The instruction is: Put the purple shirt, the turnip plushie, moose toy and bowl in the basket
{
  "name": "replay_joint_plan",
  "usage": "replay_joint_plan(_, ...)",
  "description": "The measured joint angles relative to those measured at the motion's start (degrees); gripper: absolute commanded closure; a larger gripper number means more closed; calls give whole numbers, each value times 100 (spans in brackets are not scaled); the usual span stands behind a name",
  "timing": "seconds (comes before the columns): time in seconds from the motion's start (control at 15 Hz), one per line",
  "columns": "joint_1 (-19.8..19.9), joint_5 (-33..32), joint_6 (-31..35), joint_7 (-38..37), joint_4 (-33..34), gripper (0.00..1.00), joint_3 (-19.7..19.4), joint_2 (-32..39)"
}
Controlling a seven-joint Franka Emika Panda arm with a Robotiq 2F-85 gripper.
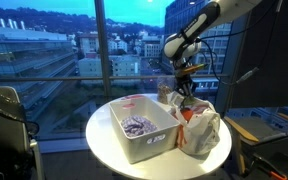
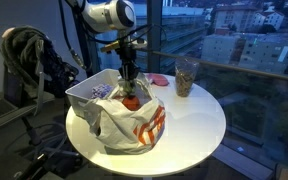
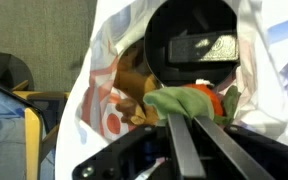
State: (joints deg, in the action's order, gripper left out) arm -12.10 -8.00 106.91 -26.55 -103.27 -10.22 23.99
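The gripper (image 2: 130, 90) is reaching into the white bag (image 2: 119, 128) near the tabletop's (image 2: 199, 125) middle, its fingers pinching shut on the turnip's (image 3: 189, 100) green top. The moose (image 3: 134, 85) and bowl (image 3: 194, 45) are lying in the bag beside it. The basket (image 1: 149, 146), touching the bag, is holding the shirt (image 1: 136, 124).

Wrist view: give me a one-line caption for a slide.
Pincer shut on the green leaves of the turnip plushie inside the white bag, with the moose toy and dark bowl close by.
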Motion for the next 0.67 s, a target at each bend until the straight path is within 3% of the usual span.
replay_joint_plan(0.33, -47, -594, -1096, 80, 174, 92, 622, -815)
replay_joint_plan(0.67, -267, -1350, -1128, 151, 369, 94, 1390, -1456)
